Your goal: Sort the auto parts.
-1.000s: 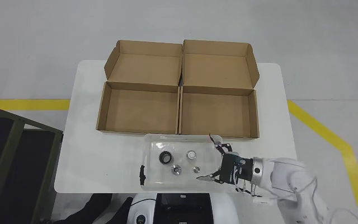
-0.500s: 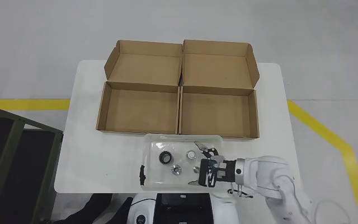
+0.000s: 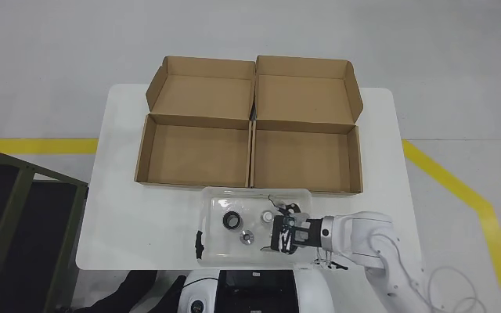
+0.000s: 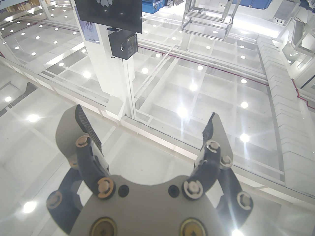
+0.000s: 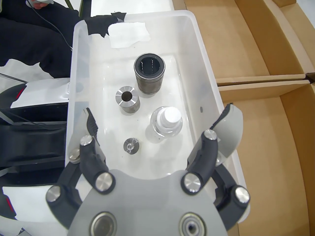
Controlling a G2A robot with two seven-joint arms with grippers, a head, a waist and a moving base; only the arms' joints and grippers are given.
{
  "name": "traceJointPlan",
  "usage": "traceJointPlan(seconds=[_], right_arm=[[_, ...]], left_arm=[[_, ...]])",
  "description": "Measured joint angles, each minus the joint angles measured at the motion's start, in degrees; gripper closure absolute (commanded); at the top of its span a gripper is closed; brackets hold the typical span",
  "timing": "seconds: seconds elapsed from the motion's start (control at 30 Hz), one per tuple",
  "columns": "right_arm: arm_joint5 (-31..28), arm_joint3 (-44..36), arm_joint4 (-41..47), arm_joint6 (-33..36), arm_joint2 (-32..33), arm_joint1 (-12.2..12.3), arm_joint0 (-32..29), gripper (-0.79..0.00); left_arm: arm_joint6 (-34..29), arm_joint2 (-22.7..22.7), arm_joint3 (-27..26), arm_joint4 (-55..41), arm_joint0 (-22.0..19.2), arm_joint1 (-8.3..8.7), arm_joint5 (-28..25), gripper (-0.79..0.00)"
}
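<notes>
Here we are over the right end of the clear bin (image 5: pixel 190 50), which sits at the near edge of the table in front of the two cardboard boxes (image 3: pixel 196 152). The right gripper (image 5: pixel 158 114) hangs spread wide, pinching nothing, one finger above the bin's far wall and one above its near wall. We judge the pick comes next, and which part is not clear. To do it well, we narrow the spread so both fingers drop inside the walls, centre on one part, and come straight down clear of its neighbours.

All four stand on end with their axes vertical: the black bearing (image 5: pixel 149 73) at the left and the steel bushing (image 5: pixel 127 99) have their bores up. The capped bottle (image 5: pixel 167 122) has its cap up, and the small steel stub (image 5: pixel 131 145) is nearest us.

The left gripper (image 4: pixel 146 114) is spread too, aimed at the ceiling.
</notes>
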Motion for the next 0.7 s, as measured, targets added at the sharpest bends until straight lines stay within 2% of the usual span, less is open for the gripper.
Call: traceJointPlan(seconds=[0.07,0.3,0.63,0.7], right_arm=[[0.26,0.52,-0.16,0.02,-0.24,0.05,0.47,-0.616],[1.6,2.84,-1.23,-0.18,-1.29,0.25,1.86,-0.616],[2.65,5.05,-2.21,-1.43,-2.45,0.54,2.94,-0.4],[2.87,5.13,-2.33,-1.56,-2.58,0.61,3.01,-0.388]], left_arm=[[0.0,0.0,0.0,0.0,0.0,0.0,0.0,-0.785],[0.0,0.0,0.0,0.0,0.0,0.0,0.0,-0.785],[0.0,0.0,0.0,0.0,0.0,0.0,0.0,-0.785],[0.0,0.0,0.0,0.0,0.0,0.0,0.0,-0.785]])
